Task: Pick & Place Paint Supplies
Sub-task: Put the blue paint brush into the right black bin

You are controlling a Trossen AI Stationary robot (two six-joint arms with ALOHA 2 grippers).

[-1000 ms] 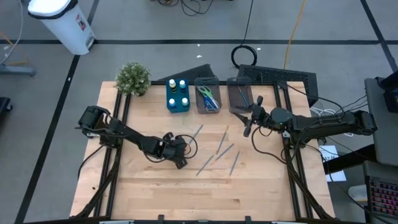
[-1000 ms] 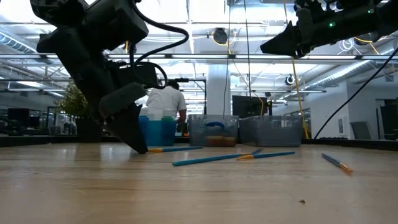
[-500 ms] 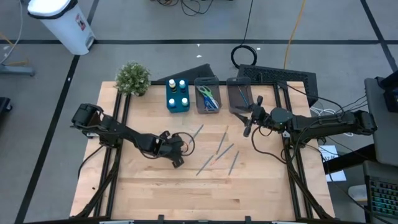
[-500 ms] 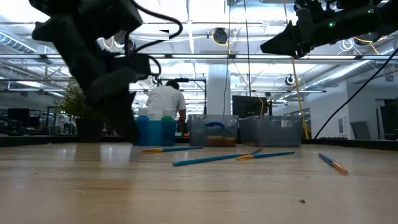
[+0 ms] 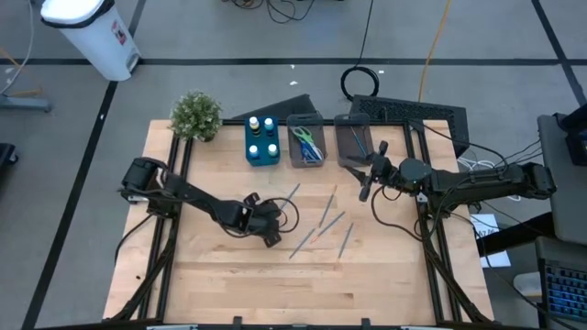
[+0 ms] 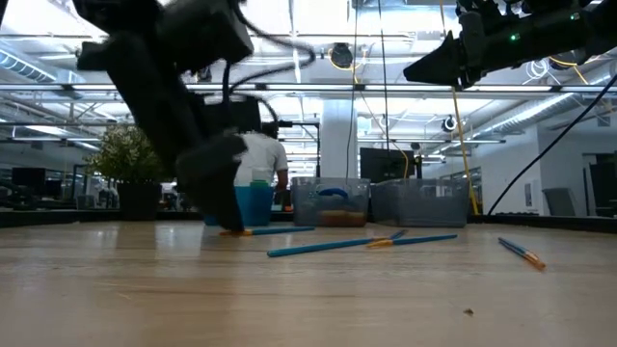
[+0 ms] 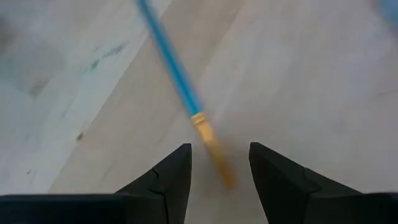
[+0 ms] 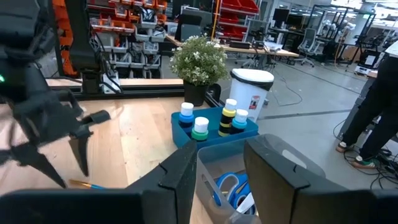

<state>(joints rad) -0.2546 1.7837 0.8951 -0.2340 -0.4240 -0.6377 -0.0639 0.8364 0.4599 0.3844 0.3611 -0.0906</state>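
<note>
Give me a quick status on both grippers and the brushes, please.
Left gripper open, low over a brush. Right gripper open, raised near the bins. Nothing in the way.

Far edge of table (image 5: 211,275), left to right: potted plant (image 5: 195,115), bin with bottles (image 5: 262,140), bin with scissors (image 5: 306,145), bin with brushes (image 5: 353,142). Loose brushes (image 5: 321,223) mid-table, nearer than the bins. Left gripper (image 5: 271,234) low, just left of them, one brush tip (image 7: 211,149) before its fingers. Right gripper (image 5: 363,192) raised near the rightmost bin.
</note>
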